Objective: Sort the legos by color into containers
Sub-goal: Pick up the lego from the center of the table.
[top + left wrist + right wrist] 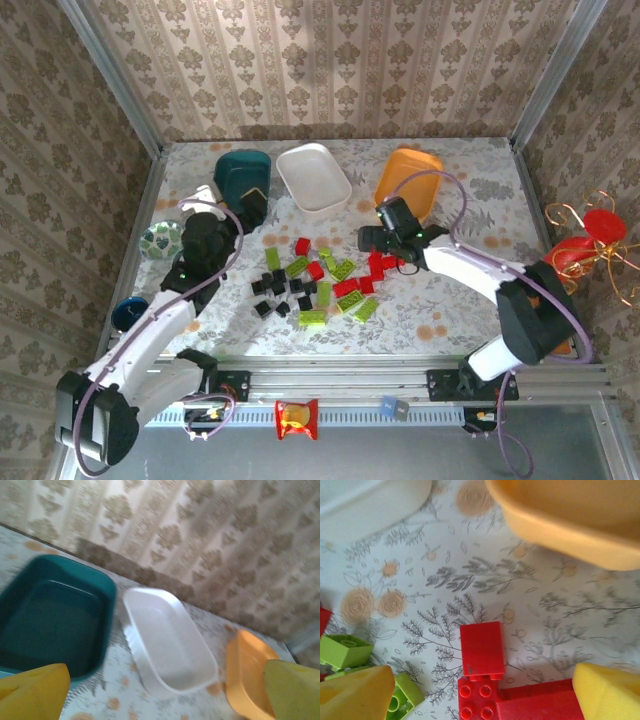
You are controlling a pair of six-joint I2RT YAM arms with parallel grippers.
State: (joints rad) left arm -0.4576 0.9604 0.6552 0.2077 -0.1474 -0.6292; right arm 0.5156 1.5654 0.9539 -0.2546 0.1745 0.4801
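The legos (315,285) lie in a loose pile of red, lime green and black bricks at mid-table. Along the back stand the three containers: a teal tub (243,175), a white tub (313,178) and an orange tub (408,180). My right gripper (383,248) hangs open low over the pile's red end. A smooth-sided red brick (481,649) and a studded red brick (477,700) lie between its yellow pads (610,690). My left gripper (165,702) is open and empty, facing the teal tub (50,615) and white tub (170,635).
A small round patterned dish (160,240) and a blue cup (130,312) sit near the left edge. Lime green bricks (342,650) lie just left of the right gripper. Walls close in the table's back and sides. A red ornament (585,250) sits against the right wall.
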